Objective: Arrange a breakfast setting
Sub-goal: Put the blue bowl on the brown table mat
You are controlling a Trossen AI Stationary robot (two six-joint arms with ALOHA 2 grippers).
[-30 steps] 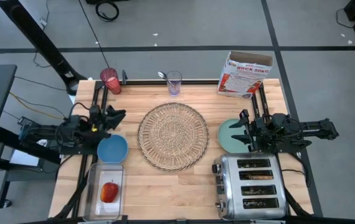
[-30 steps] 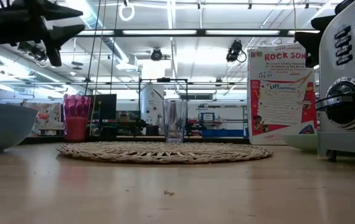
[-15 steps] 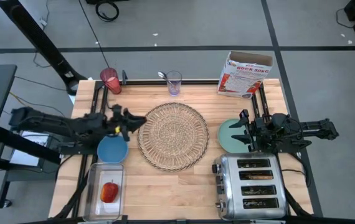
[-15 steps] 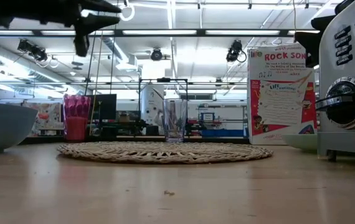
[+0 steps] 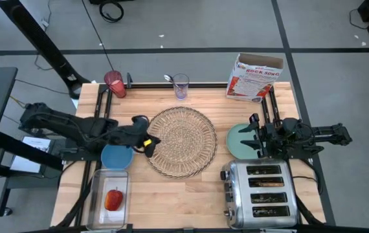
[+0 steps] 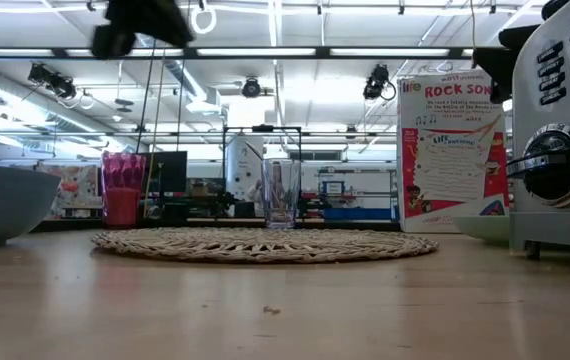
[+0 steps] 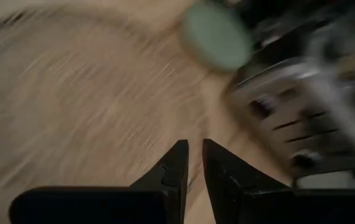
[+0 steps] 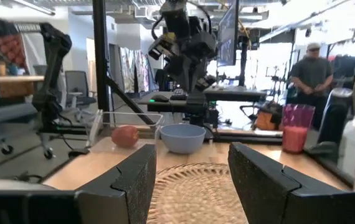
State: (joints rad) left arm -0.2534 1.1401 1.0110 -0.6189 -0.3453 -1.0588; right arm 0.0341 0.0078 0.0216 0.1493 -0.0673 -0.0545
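The round woven placemat point(image 5: 180, 141) lies in the middle of the table. My left gripper point(image 5: 148, 142) hovers over the mat's left edge, tipped down, its fingers point(image 7: 179, 163) all but shut with nothing between them. The blue bowl point(image 5: 114, 158) sits just left of the mat, partly under my left arm. A red apple point(image 5: 113, 199) lies in a clear box at the near left. The red-filled glass point(image 5: 114, 84) stands at the far left. My right gripper point(image 8: 193, 180) is open and level, held over the mint-green plate point(image 5: 236, 141) at the right.
A chrome toaster point(image 5: 261, 194) stands at the near right, and something brown shows in its slots. A cereal box point(image 5: 254, 76) stands at the far right and a clear glass point(image 5: 180, 85) at the far middle. A person point(image 8: 311, 71) stands in the room beyond the table.
My left gripper has swung from the table's left edge toward the placemat, sinking a little and then tipping to point down over the mat's left rim. Its fingers have drawn closer together on the way. My right arm has kept still and no object has moved.
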